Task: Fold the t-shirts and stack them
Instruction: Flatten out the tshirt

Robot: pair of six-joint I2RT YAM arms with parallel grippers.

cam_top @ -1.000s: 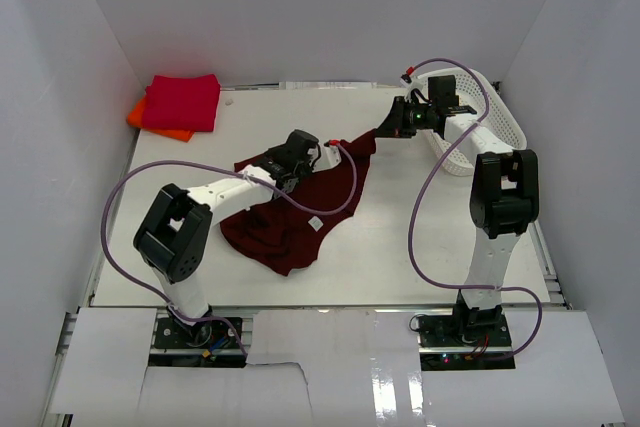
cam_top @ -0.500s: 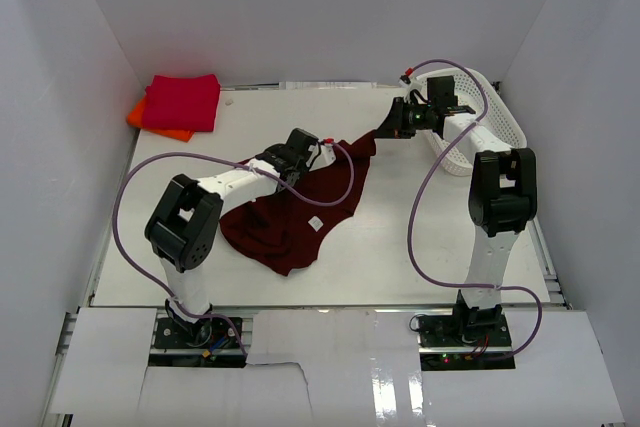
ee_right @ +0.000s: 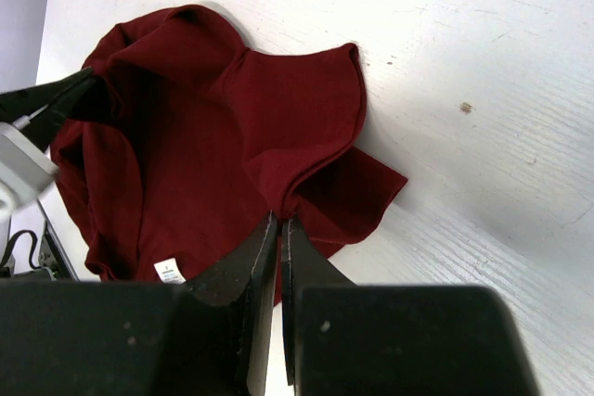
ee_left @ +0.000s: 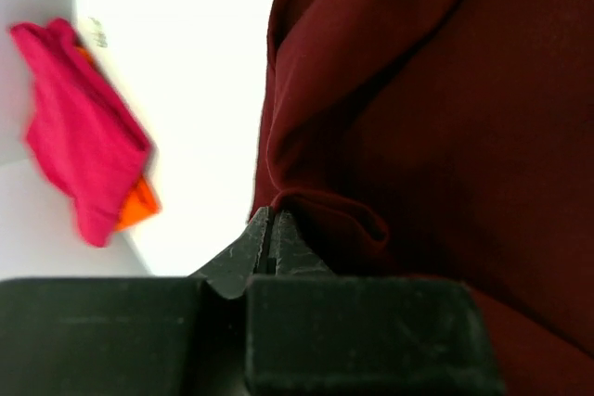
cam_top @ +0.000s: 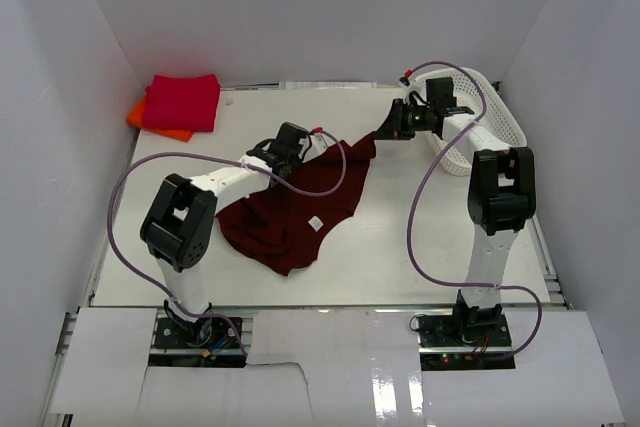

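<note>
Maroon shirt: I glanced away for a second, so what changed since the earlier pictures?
The left hand shifted slightly left along the edge of the maroon shirt and closed on a fold. Unchanged: the right hand pinching the far corner, the red shirt on the orange shirt.

Plain white walls [cam_top: 300, 7] enclose a white table [cam_top: 370, 257] under bright, even light.

the spread t-shirt [cam_top: 290, 222] lies between the left claw [ee_left: 271, 229] and right claw [ee_right: 280, 224], an edge in each. the stacked t-shirts [cam_top: 183, 100] lie behind-left of the left claw; the basket [cam_top: 505, 112] sits just right of the right claw.
</note>
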